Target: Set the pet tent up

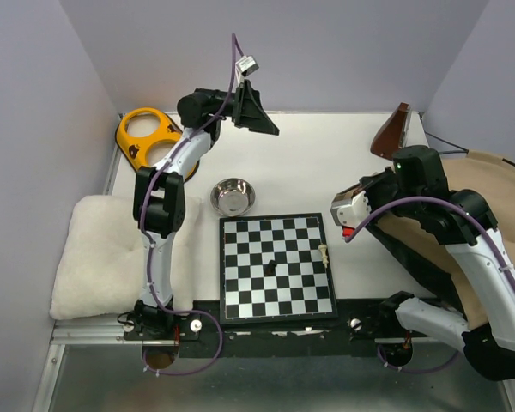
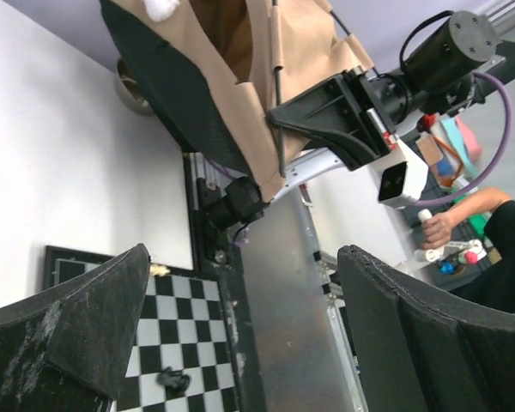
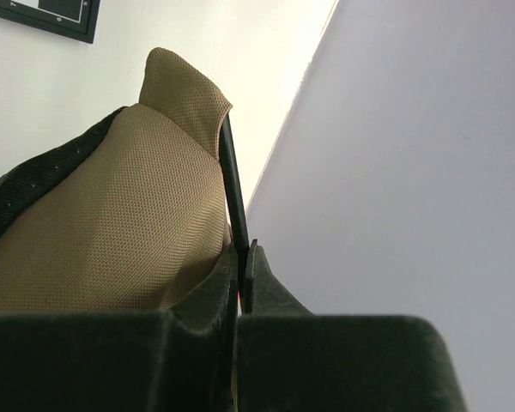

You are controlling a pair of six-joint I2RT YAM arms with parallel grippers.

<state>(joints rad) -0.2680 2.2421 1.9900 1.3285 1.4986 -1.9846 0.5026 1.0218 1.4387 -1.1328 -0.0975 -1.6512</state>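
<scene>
We find the tan fabric pet tent (image 1: 489, 184) slumped at the right edge of the white table (image 1: 326, 163), partly hanging past the rim. It lies just behind and under the right gripper (image 1: 348, 213), on that hand's outer side. Its black lining (image 1: 412, 257) shows below the hand, toward the near edge.

In the right wrist view we see the two dark fingers pressed together, pinching one thin black pole (image 3: 234, 197) of the tent. The pole rises from between the pads along the edge of a peaked tan corner. In the left wrist view a small white pom-pom (image 2: 160, 7) sits at the top of the tent, above the dark lining.

The left gripper (image 1: 256, 110) hangs high over the far left part of the table, well apart from the tent. Its black fingers (image 2: 86, 335) are spread wide with nothing between them.

Nearer than this hand and a little to its left stands a round steel bowl (image 1: 232, 196). Further to its left lies a yellow plastic holder (image 1: 133, 148) with two round holes.

To the left of the right gripper, between the two arms, lies a black-and-white chessboard (image 1: 277, 287). It carries a black chess piece (image 1: 271, 264) and a cream chess piece (image 1: 324, 254). A fluffy white cushion (image 1: 94, 257) rests beyond the left arm, on its outer side.
</scene>
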